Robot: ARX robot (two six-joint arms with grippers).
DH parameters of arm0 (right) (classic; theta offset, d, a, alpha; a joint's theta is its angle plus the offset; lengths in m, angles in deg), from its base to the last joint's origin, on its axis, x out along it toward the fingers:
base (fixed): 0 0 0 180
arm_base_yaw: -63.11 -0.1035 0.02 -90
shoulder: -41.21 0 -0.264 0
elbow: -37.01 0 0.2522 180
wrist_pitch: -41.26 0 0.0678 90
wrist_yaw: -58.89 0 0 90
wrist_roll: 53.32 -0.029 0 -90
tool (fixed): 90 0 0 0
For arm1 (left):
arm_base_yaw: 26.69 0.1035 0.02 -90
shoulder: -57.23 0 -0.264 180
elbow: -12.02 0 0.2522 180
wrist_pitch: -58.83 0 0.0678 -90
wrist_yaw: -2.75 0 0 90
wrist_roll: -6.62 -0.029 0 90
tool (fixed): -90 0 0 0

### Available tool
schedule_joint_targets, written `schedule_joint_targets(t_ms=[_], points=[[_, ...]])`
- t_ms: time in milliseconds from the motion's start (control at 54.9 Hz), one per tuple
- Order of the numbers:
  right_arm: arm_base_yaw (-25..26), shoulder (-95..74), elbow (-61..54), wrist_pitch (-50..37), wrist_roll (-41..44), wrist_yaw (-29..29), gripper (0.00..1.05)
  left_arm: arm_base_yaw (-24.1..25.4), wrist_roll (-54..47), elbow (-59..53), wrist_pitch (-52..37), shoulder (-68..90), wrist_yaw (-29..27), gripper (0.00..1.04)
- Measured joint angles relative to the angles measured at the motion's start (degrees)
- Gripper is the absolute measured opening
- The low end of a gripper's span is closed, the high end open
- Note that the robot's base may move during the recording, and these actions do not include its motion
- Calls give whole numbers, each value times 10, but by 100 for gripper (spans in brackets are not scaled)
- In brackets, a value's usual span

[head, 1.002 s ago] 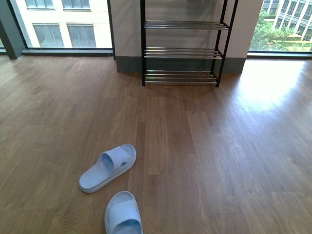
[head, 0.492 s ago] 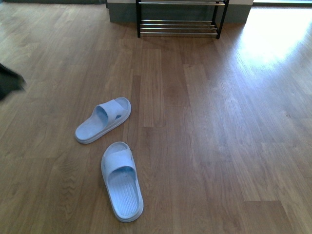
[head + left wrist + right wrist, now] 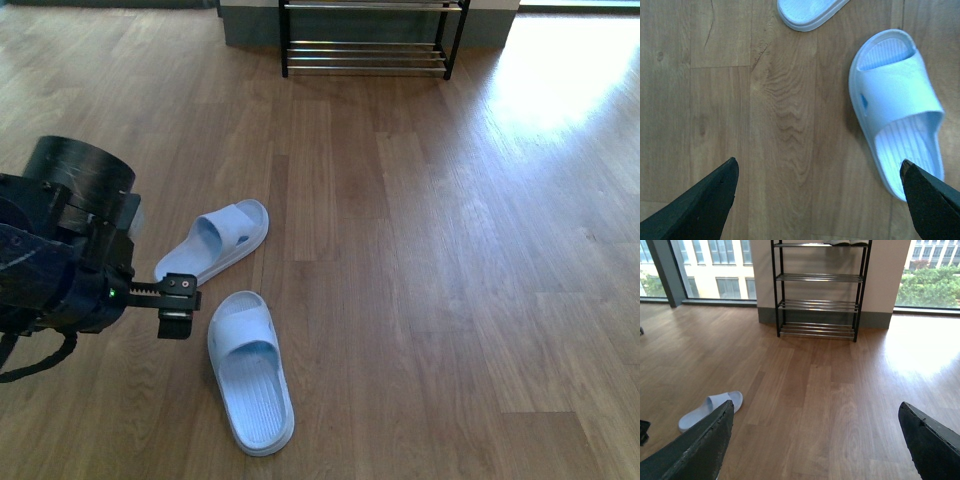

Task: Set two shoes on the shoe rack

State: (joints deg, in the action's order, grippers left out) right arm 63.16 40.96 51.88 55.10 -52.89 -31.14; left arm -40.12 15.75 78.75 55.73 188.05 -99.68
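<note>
Two light-blue slides lie on the wood floor. The farther slide (image 3: 213, 248) lies at an angle, and the nearer slide (image 3: 250, 370) points away from me. My left arm (image 3: 70, 260) hangs just left of them. In the left wrist view my left gripper (image 3: 818, 167) is open over bare floor. The nearer slide (image 3: 897, 95) lies beside one fingertip, and the other slide's end (image 3: 810, 10) is farther off. The shoe rack (image 3: 365, 45) stands at the far wall. My right gripper (image 3: 816, 407) is open, held above the floor and facing the shoe rack (image 3: 819, 287), with one slide (image 3: 710, 410) off to the side.
The wood floor (image 3: 420, 250) stretches from the slides to the rack. Glass windows (image 3: 715, 270) flank the wall behind the rack. Sunlight glares on the floor at the far right (image 3: 560, 70). Something pale lies on the rack's top tier (image 3: 847, 242).
The front view tipped downward, bringing both slides fully into view. My left arm has come in from the left and now hangs beside the slides.
</note>
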Motion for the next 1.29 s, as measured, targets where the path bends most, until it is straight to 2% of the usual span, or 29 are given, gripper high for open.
schedule_joint_targets(t_ms=[128,711,1039,1294], points=[[0,0,0,0,0,0,95,-6,-24,53,-19,78,-18,95],[0,0,0,0,0,0,95,-45,-129,219,-51,297,-20,95],[0,0,0,0,0,0,95,-50,-149,309,-68,380,-12,95],[0,0,0,0,0,0,95,-54,-145,310,-114,394,5,95]])
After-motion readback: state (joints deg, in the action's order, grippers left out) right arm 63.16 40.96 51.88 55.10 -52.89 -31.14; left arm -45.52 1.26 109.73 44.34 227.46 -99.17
